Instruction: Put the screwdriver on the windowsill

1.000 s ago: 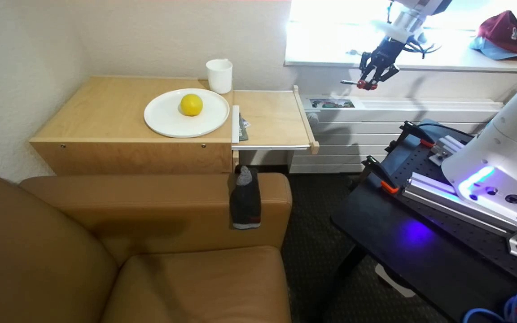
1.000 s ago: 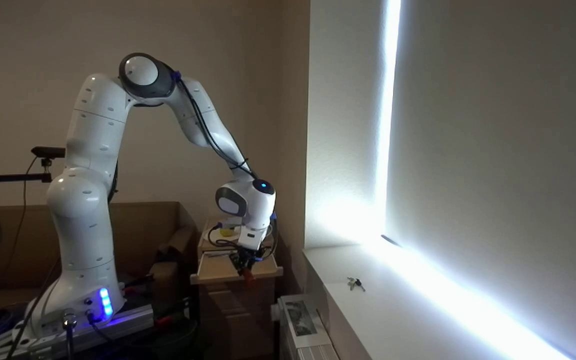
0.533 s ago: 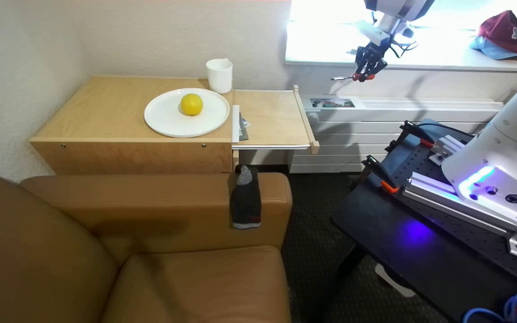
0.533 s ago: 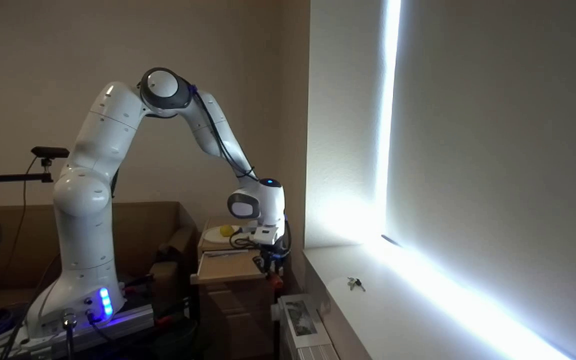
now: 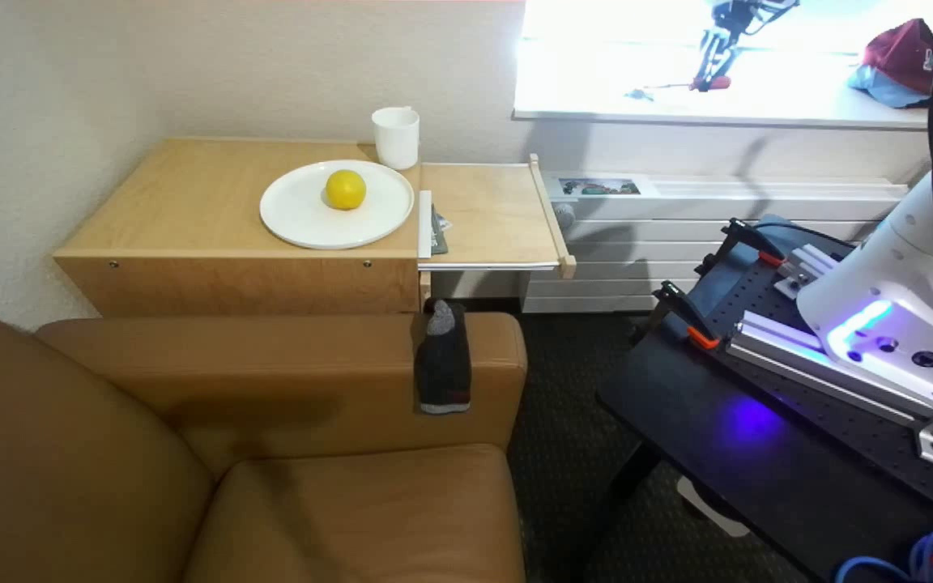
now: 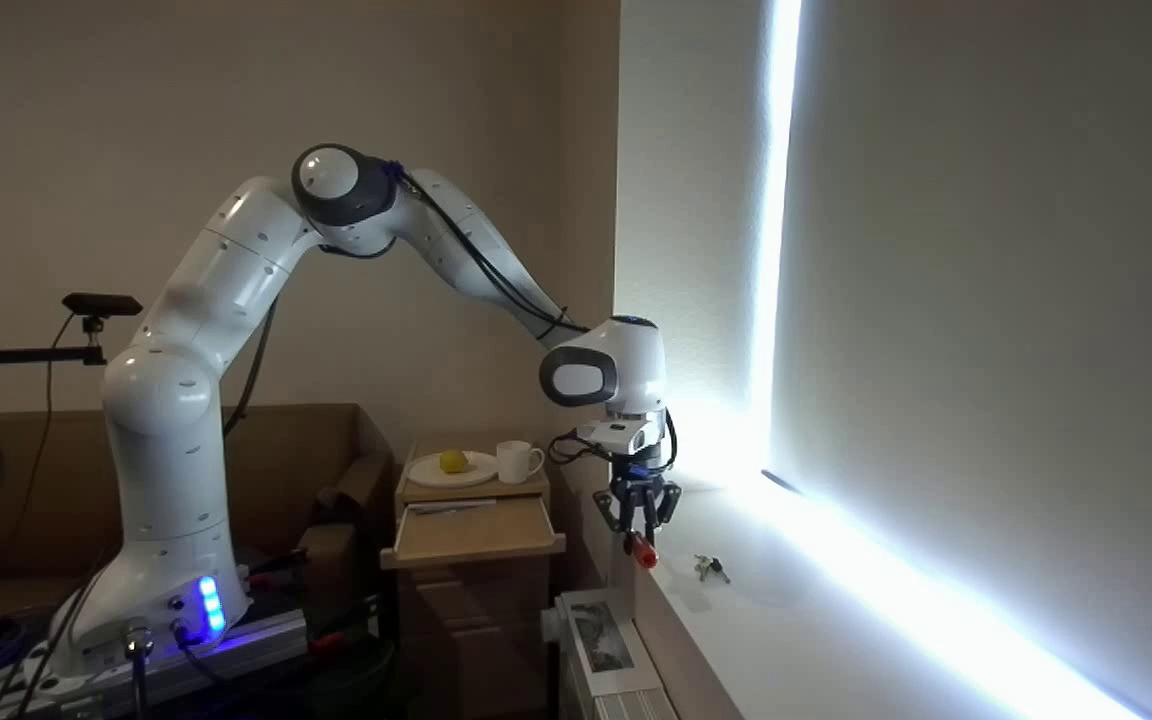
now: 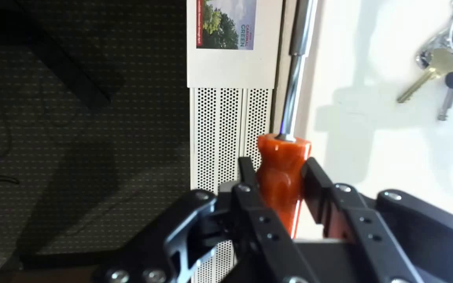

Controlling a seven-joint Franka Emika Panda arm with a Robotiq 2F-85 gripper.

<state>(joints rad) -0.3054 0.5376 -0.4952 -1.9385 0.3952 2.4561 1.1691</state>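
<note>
Holding: black gripper (image 7: pixel 278 168), narrowed onto the red handle of one screwdriver (image 7: pixel 283 151).
Screwdriver: in mid-air before me, near the front edge of the windowsill (image 6: pixel 796 650).
Keys (image 7: pixel 444 63): a bunch, on the windowsill.

In my wrist view I can read "CARDINAL GREEN", running sideways on the printed picture (image 7: pixel 226 23) set on the white panel (image 7: pixel 230 70). Along the picture's red strip (image 7: pixel 199 23) runs small white lettering; I make out "November through April", the rest too blurred for me. In an exterior view the maroon cap (image 5: pixel 900 57) bears a pale mark, too small for me to read.
</note>
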